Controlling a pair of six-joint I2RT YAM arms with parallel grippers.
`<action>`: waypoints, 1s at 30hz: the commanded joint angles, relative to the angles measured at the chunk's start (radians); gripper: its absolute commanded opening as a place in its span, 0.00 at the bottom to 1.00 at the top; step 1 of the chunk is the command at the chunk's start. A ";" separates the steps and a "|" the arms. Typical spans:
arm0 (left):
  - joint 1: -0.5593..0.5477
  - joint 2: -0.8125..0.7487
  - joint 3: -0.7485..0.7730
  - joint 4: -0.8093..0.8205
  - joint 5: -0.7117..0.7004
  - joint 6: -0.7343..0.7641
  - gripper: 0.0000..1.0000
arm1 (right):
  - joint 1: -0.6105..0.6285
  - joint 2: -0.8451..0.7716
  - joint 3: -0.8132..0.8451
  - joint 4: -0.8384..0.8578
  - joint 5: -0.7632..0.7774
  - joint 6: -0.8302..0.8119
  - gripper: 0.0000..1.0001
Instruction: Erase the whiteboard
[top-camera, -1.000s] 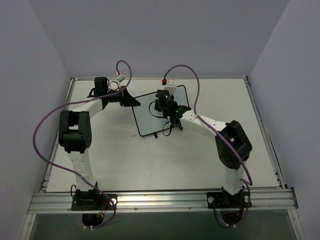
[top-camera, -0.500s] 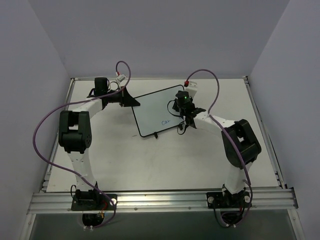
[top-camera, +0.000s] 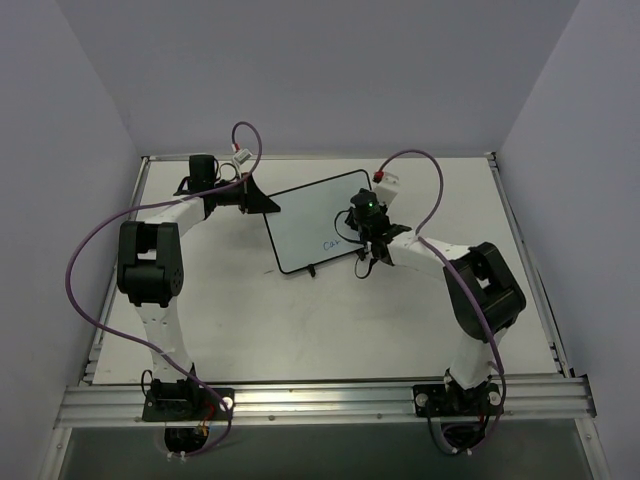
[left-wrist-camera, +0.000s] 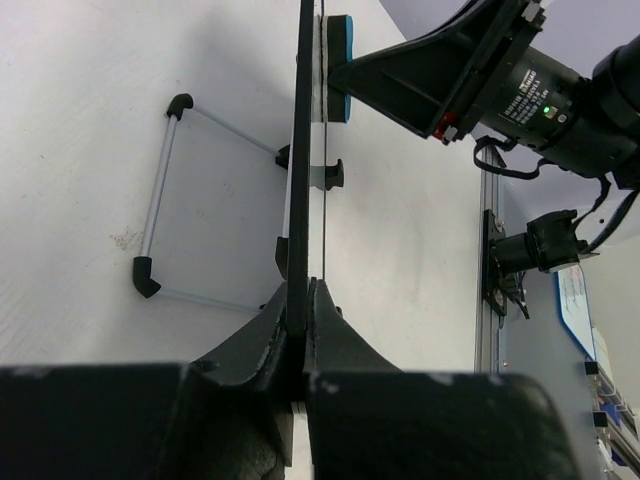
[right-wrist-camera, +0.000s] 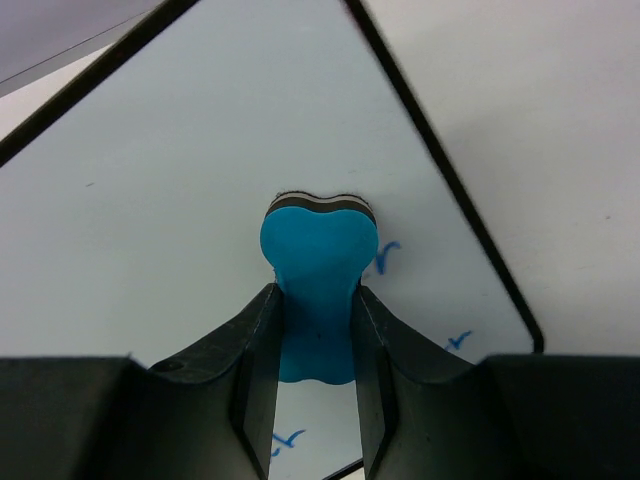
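Observation:
The whiteboard, white with a thin black frame, stands at the table's far middle, with blue writing near its lower right. My left gripper is shut on its left edge; in the left wrist view the board's edge runs up from between the jaws. My right gripper is shut on the blue bone-shaped eraser, whose felt end is pressed on the board face. Blue marks remain beside and below the eraser. The eraser also shows in the left wrist view.
A wire stand with black feet lies on the table behind the board. Metal rails edge the table at the right and front. Purple cables loop above both arms.
My right gripper swept with the eraser from the board's upper middle out to its right edge, then moved slightly down the board face. The blue writing came into view. The left arm held still.

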 joint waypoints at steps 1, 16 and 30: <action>-0.021 -0.021 0.011 0.034 0.021 0.156 0.02 | 0.071 0.026 0.063 -0.047 0.001 0.027 0.00; -0.024 -0.020 0.011 0.030 0.015 0.173 0.02 | -0.071 0.032 0.020 -0.086 -0.004 -0.019 0.00; -0.029 -0.026 0.011 -0.012 0.012 0.185 0.02 | -0.136 0.014 -0.011 -0.065 -0.085 -0.024 0.00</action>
